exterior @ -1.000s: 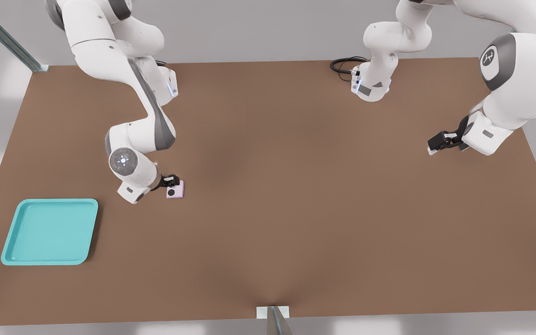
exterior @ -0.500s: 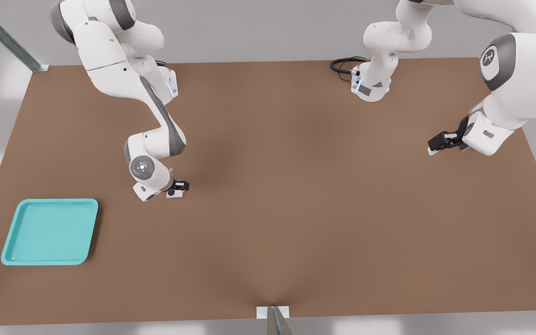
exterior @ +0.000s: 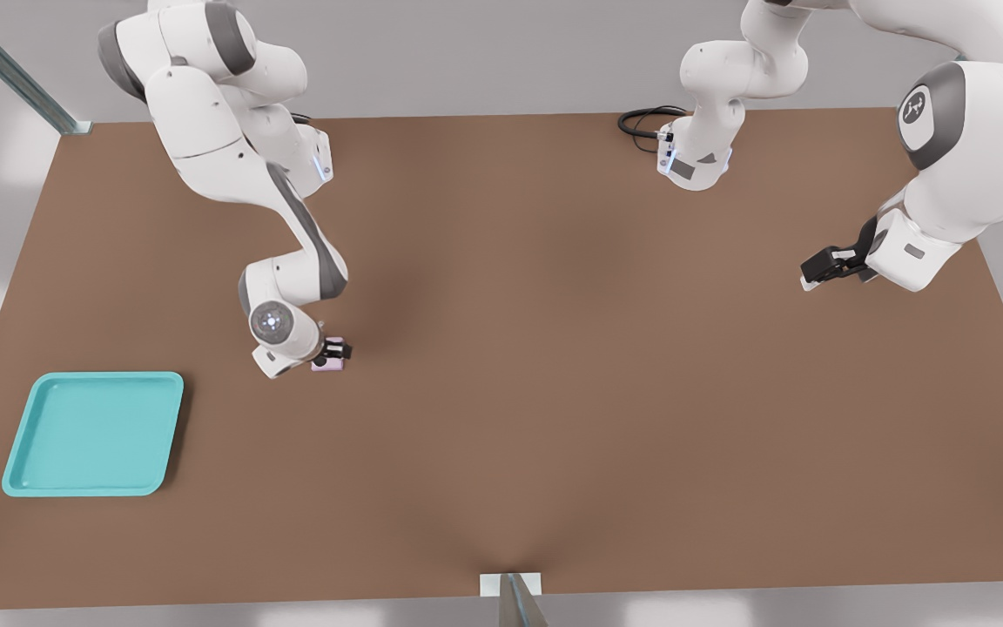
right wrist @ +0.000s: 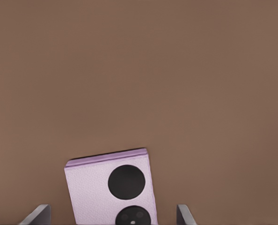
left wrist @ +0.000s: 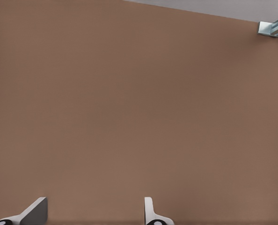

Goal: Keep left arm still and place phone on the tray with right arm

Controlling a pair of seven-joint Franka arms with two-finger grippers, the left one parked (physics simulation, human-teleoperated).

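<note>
There is one phone (exterior: 328,364), one tray (exterior: 93,434) and two white arms, each with one black gripper. The phone is a small pink-lilac slab and lies flat on the bench (exterior: 554,392), in the half toward the front view's left, about midway between the far edge and the near edge. In the right wrist view the phone (right wrist: 112,187) shows two black round lenses, one above the other on its upper face.

The right arm (exterior: 292,261) reaches down from the far left part of the bench, and its gripper (exterior: 333,352) is low over the phone. In the right wrist view the two fingertips (right wrist: 37,215) stand one on each side of the phone with bare bench between each tip and the phone's edges, so the fingers are spread apart and hold nothing.

The tray is turquoise, shallow, with rounded corners and a raised rim. It sits near the near left corner of the bench, well apart from the phone, and nothing lies in it.

The bench is a plain brown surface, matte, with no marks. A black cable (exterior: 645,120) lies coiled at the far edge, beside the base of the other arm. Behind the bench the wall is light grey. A metal bar (exterior: 10,74) runs slanted down to the far left corner, and a small metal bracket (exterior: 510,588) stands at the middle of the near edge
</note>
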